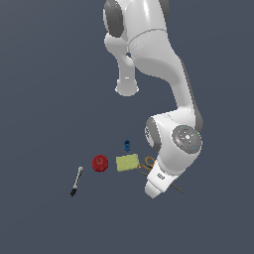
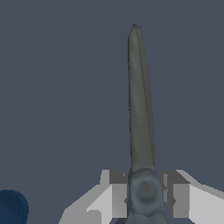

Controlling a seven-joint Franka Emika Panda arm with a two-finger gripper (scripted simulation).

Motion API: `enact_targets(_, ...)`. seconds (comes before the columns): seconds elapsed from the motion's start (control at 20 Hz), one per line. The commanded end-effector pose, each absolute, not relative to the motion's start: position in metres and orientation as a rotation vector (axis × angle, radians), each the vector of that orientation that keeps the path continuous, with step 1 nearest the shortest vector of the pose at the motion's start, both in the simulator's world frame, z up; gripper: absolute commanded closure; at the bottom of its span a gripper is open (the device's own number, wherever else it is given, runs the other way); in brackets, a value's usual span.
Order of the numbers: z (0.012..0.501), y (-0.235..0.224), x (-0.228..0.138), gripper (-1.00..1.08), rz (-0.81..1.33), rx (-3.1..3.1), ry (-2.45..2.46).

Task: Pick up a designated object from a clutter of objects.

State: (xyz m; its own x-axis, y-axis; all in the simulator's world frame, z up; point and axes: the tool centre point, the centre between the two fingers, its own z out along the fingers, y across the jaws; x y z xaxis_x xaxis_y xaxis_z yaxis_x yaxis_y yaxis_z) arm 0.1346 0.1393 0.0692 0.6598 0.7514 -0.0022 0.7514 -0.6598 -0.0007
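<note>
Wrist view — end effector (image 2: 145, 194) pinching scissors (image 2: 141, 109) at the pivot — bare floor around blades.

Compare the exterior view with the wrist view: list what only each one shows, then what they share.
Only the exterior view: the arm, red ball, yellow-green square, pen, small blue piece and the scissors' orange handles.
Only the wrist view: the gripper with its fingers close on either side of the scissors' pivot, and the full grey blades, plus a dark blue object at the frame edge.
Both: the scissors and the dark floor.
</note>
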Motion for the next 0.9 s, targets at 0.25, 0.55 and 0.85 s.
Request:
enact_targets(0.25, 0.148, 0.131, 0.121, 1.08, -0.001, 2.86, 1.295)
enact_targets(0.55, 0.219, 0.124, 0.109, 1.08, -0.001, 2.86, 1.295)
enact_targets(0.85, 0.29, 0.117, 0.098, 1.08, 0.0, 2.861, 1.297)
